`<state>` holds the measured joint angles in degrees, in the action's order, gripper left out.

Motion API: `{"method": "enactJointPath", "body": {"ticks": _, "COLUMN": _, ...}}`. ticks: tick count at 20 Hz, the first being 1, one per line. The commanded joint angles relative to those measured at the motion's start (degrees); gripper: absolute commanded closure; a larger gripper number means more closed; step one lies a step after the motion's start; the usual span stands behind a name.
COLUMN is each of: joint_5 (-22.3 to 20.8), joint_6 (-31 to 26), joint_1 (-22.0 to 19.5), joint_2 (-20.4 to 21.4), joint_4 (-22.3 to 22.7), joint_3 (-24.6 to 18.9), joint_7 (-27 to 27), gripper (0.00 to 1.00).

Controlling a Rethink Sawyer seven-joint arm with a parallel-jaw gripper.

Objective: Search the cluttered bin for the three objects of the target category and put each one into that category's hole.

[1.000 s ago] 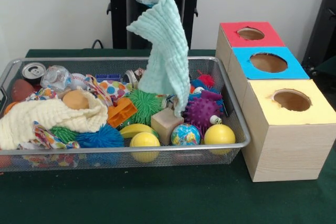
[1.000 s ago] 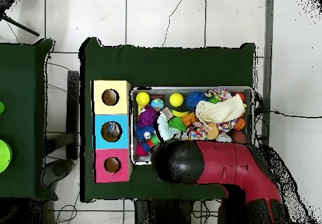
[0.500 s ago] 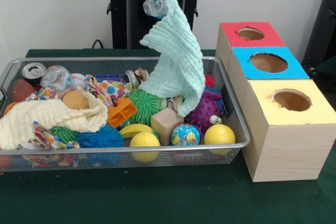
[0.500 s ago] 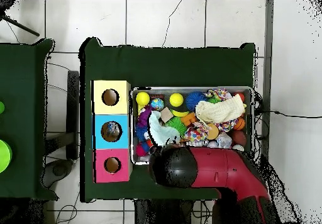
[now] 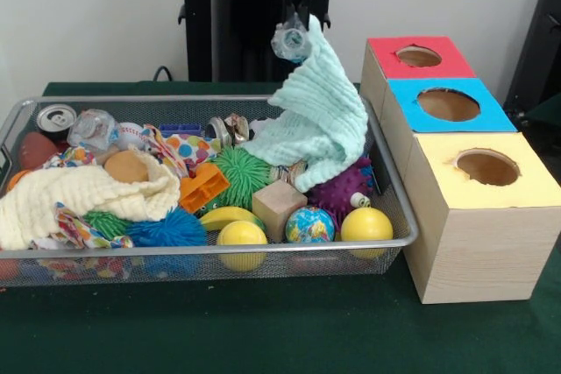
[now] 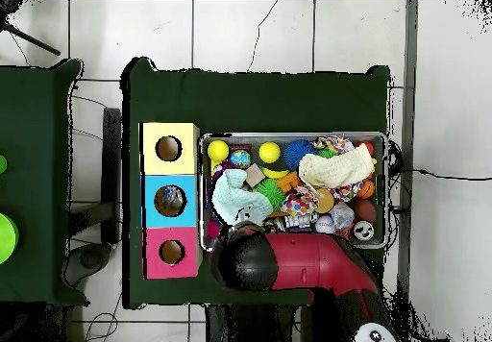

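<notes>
Hand (image 5: 292, 31) hanging from the red arm at the top of the front view, closed on a clear crinkled bottle (image 5: 289, 41) held up above the far right part of the bin (image 5: 219, 247). Draped from the same grip, a pale mint cloth (image 5: 317, 116), its upper corner pinched beside the bottle and its lower folds trailing down onto the toys at the bin's right end. Just beneath the cloth, a purple spiky ball (image 5: 340, 188) and a green spiky ball (image 5: 241, 174). Along the near rim, a wooden block (image 5: 279, 208), a globe ball (image 5: 309, 225) and two yellow balls. At the far left corner of the bin, a second clear bottle (image 5: 92, 129) lying beside a silver can (image 5: 56, 118); third bottle not made out. Right of the bin on the green surface (image 5: 263, 330), three wooden boxes with red, blue and yellow holed tops.

From overhead, hand and held bottle hidden under the arm's dark head (image 6: 248, 259); only the mint cloth (image 6: 231, 196) showing, spread near the bin's box-side end. Blue box's hole (image 6: 169, 201) showing something inside, unseen from the front.
</notes>
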<state>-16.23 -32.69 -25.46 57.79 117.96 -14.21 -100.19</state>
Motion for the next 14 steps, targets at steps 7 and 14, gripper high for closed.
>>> {"method": "enactJointPath", "body": {"ticks": 7, "joint_5": 1.99, "joint_6": 12.13, "joint_1": -0.96, "joint_2": -14.12, "joint_4": 1.52, "joint_3": -2.67, "joint_7": -4.1, "gripper": 1.0}}
{"method": "enactJointPath", "body": {"ticks": 14, "joint_5": -1.33, "joint_6": 1.0, "joint_1": -5.25, "joint_2": -19.2, "joint_4": -8.72, "joint_3": -9.66, "joint_7": 9.07, "gripper": 1.0}}
